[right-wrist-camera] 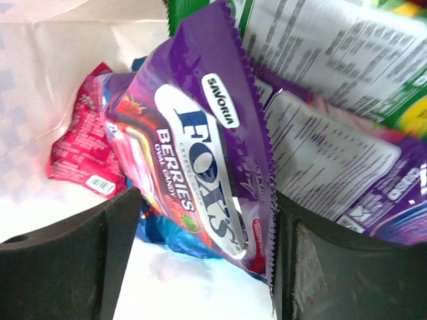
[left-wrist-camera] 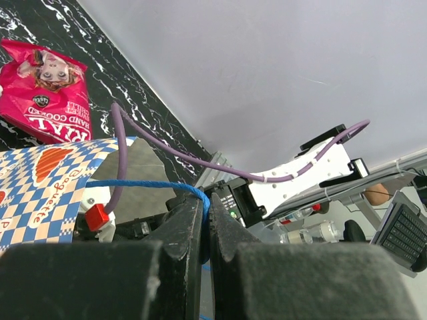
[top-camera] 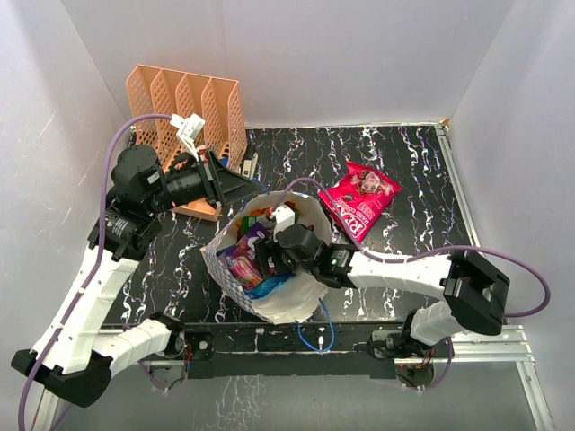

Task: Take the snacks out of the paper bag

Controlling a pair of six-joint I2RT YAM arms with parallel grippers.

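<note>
The blue-and-white checkered paper bag [top-camera: 235, 289] stands open at the table's near middle, with several snacks inside. My left gripper [top-camera: 252, 191] is shut on the bag's blue cord handle [left-wrist-camera: 153, 185] at the far rim; the bag's checkered wall [left-wrist-camera: 47, 180] also shows in the left wrist view. My right gripper [top-camera: 277, 257] is inside the bag, open, with its fingers [right-wrist-camera: 67, 260] on either side of a purple FOX'S Berries pouch [right-wrist-camera: 200, 133]. A red-magenta pouch [right-wrist-camera: 83, 153], a blue pouch [right-wrist-camera: 170, 233], a second purple pouch [right-wrist-camera: 347, 167] and a green pouch [right-wrist-camera: 320, 47] lie around it.
A large magenta snack bag [top-camera: 359, 197] lies on the black marbled table right of the paper bag; it also shows in the left wrist view [left-wrist-camera: 43, 93]. A peach slotted file rack [top-camera: 184, 103] stands at the back left. White walls enclose the table.
</note>
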